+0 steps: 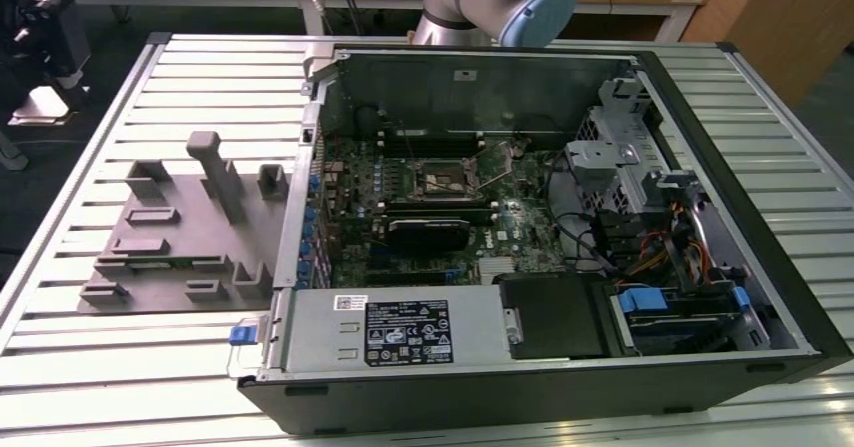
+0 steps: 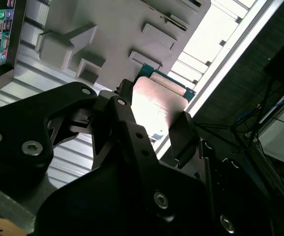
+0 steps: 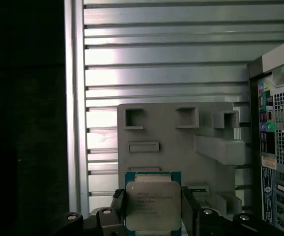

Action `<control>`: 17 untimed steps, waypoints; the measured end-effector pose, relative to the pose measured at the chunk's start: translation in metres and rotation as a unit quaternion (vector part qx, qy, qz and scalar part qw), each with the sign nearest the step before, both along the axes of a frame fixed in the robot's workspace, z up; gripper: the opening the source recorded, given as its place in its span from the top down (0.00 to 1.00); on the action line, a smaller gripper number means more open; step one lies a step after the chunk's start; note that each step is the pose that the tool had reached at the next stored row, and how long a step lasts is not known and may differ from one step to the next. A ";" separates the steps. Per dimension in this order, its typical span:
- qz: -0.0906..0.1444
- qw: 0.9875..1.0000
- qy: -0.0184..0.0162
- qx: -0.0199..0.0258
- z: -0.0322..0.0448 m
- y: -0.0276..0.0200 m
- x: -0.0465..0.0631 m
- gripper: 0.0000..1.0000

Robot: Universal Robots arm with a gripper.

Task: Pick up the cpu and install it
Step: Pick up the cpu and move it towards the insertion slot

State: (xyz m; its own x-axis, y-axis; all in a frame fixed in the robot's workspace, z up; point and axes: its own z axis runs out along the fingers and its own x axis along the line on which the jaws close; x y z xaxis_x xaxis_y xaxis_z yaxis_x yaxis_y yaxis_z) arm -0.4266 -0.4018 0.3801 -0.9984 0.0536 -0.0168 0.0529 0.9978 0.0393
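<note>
Two fingers [image 3: 118, 200] of your gripper [image 3: 153, 210] are clamped on opposite edges of the cpu [image 3: 152, 201], which hangs in the air off to the side of the grey tray [image 3: 181, 142]. Treat the chip, by its look, as light, stiff and fragile: grip the rim only and spare the underside. Beyond it the tray's moulded pockets [image 3: 134, 118] rest on the slatted surface [image 3: 156, 49]. Beside the tray, the open computer case [image 1: 641, 97] holds the board [image 1: 514, 232], its square socket [image 1: 447, 179] near the middle.
</note>
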 end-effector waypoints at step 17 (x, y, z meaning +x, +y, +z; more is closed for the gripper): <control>0.000 1.000 0.000 0.000 0.0000 0.0000 0.019 0.46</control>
State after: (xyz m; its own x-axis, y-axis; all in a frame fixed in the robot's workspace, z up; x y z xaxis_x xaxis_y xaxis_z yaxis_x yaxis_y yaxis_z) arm -0.4078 -0.4018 0.3800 -0.9984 0.0537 -0.0169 0.0530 0.9978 0.0393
